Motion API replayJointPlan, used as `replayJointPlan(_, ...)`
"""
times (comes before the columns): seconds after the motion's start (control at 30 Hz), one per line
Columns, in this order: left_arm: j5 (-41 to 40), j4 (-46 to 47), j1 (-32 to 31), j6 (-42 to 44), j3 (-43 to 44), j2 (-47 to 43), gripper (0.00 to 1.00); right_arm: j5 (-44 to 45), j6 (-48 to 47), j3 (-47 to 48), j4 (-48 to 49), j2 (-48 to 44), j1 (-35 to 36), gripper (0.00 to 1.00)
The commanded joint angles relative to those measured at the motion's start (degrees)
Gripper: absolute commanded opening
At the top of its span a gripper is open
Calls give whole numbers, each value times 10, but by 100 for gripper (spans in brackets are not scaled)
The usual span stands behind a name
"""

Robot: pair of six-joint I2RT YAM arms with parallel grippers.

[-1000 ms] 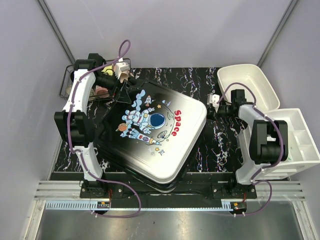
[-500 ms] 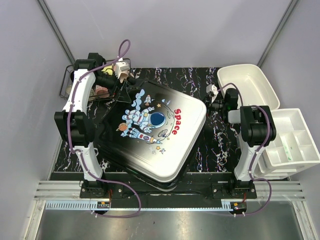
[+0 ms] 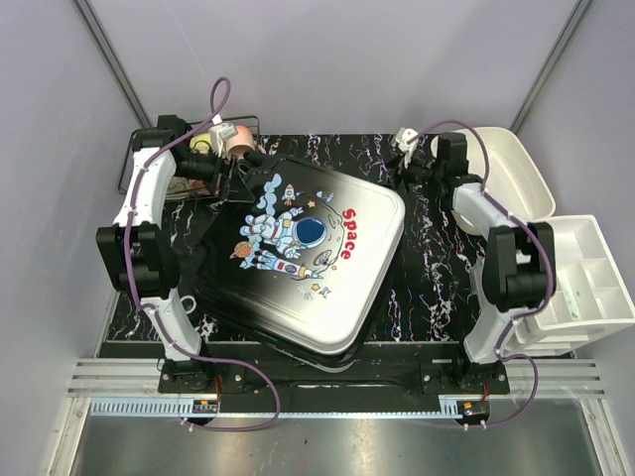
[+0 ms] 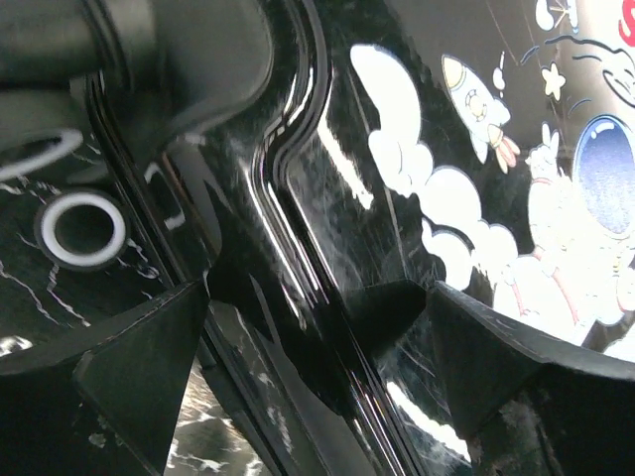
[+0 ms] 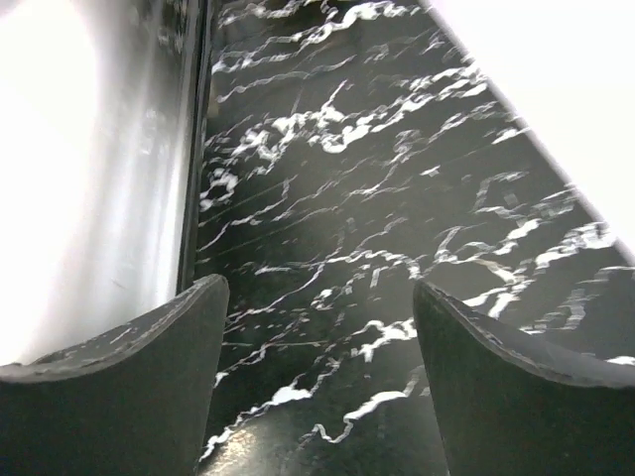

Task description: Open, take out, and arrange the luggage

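The luggage [image 3: 308, 248] lies flat mid-table, astronaut print and red "Space" facing up, its lid sitting skewed over the black lower shell. My left gripper [image 3: 238, 176] is at the case's far-left corner. In the left wrist view it [image 4: 317, 297] is open wide, with the glossy black rim of the luggage [image 4: 298, 228] running between the fingers [image 4: 139, 367]. My right gripper [image 3: 402, 159] hangs off the case's far-right corner. It [image 5: 317, 288] is open, with only marbled tabletop [image 5: 337, 228] between its fingers [image 5: 496, 367].
A black wire basket [image 3: 134, 174] stands at the far left, behind the left arm. A white bin [image 3: 511, 164] and a divided white bin [image 3: 585, 278] are on the right. A white ring [image 4: 81, 226] lies on the table by the case's corner.
The right arm moved up and back from the case's far-right corner and its jaws opened. The left jaws spread wider. The lid settled lower and shifted slightly.
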Motion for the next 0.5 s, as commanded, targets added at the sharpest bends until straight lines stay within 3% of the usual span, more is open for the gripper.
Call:
replayJointPlan(0.0, -51, 43, 41, -38, -57, -41, 96, 116, -41, 46, -114, -108, 14, 86)
replayJointPlan(0.17, -44, 49, 97, -62, -97, -105, 98, 183, 17, 144, -263, -144, 13, 88)
replayJointPlan(0.27, -38, -40, 127, 7, -96, -128, 98, 184, 40, 154, -411, -191, 15, 88)
replayJointPlan(0.37, -64, -123, 149, 128, -124, -161, 98, 185, 77, 122, -499, -275, 28, 89)
replayJointPlan(0.47, -124, -155, 165, 197, -193, -207, 98, 177, 148, 90, -539, -344, 36, 90)
